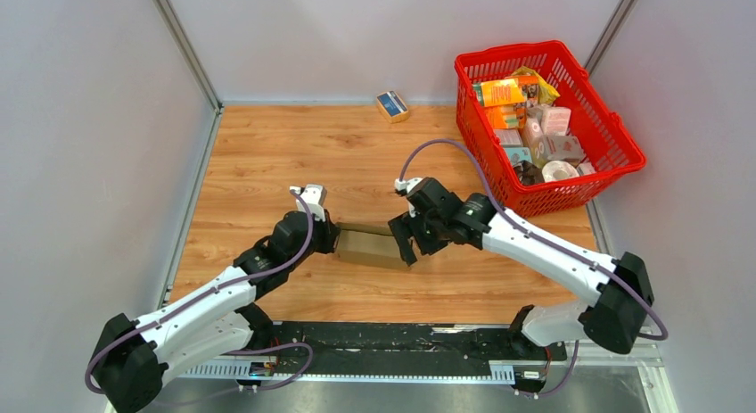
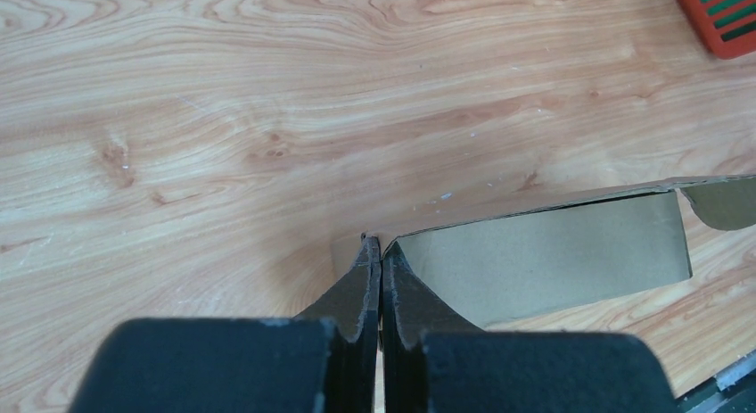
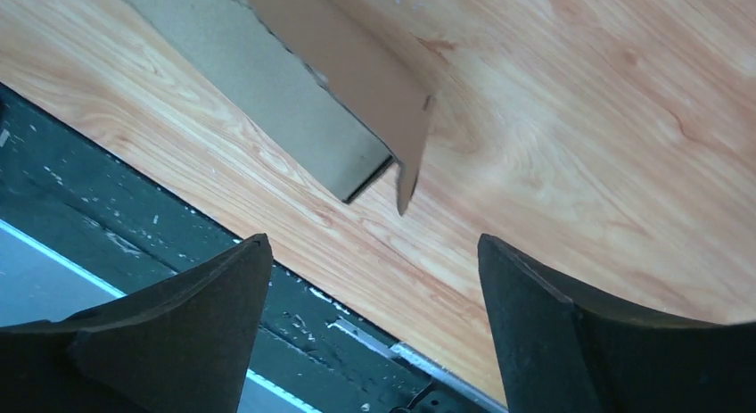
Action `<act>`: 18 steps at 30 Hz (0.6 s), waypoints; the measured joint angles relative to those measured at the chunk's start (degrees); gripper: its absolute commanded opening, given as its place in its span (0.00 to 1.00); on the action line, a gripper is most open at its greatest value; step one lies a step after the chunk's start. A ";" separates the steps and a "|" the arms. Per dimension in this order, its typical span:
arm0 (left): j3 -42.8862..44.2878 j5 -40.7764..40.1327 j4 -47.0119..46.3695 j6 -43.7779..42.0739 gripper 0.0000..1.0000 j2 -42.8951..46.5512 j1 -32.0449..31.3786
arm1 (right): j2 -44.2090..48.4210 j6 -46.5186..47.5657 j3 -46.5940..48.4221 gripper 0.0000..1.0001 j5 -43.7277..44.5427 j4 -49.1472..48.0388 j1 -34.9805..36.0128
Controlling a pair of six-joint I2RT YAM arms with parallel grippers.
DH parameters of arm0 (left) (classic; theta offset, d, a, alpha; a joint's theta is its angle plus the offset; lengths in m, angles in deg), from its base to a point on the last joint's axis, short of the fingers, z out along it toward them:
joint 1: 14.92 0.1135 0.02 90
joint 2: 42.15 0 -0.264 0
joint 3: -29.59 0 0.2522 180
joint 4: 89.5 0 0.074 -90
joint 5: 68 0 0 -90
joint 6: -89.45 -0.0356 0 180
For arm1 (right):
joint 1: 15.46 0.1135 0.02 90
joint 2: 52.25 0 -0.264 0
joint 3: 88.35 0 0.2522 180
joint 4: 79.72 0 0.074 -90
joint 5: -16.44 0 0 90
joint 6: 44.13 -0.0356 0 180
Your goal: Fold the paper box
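Well, left gripper pinches only a corner of the paper box while right gripper hangs spread wide, so a push could slip it free.

Lighting is bright, even and diffuse in all three views, falling from above. In the top view the arms cast soft, faint shadows on the table; focus is sharp, and the wall edges splay outward toward the corners. In the left wrist view the left claw reads near-black with little detail, and the paper box shades the wood beside it. In the right wrist view the right claw has soft edges, and the wood at upper right is washed pale.
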 measured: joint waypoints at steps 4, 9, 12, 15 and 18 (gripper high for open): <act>0.02 -0.48 -0.04 0.37 0.00 -0.28 -0.48 | 3.63 -2.95 -0.55 0.66 0.98 0.74 -1.62; 0.26 -1.51 -0.24 1.11 0.00 -1.07 -0.94 | 3.89 -3.61 -1.40 0.45 1.90 0.39 -1.88; 0.57 -1.70 -0.15 1.40 0.00 -1.18 -1.29 | 2.91 -3.41 -1.40 0.37 2.05 -0.20 -1.88; 1.05 -1.75 0.24 1.49 0.00 -1.57 -1.57 | 1.60 -3.43 -1.40 0.29 2.14 -1.33 -1.88; 1.53 -2.03 0.63 1.68 0.00 -2.03 -1.92 | 0.20 -3.65 -1.36 0.19 2.14 -2.21 -1.88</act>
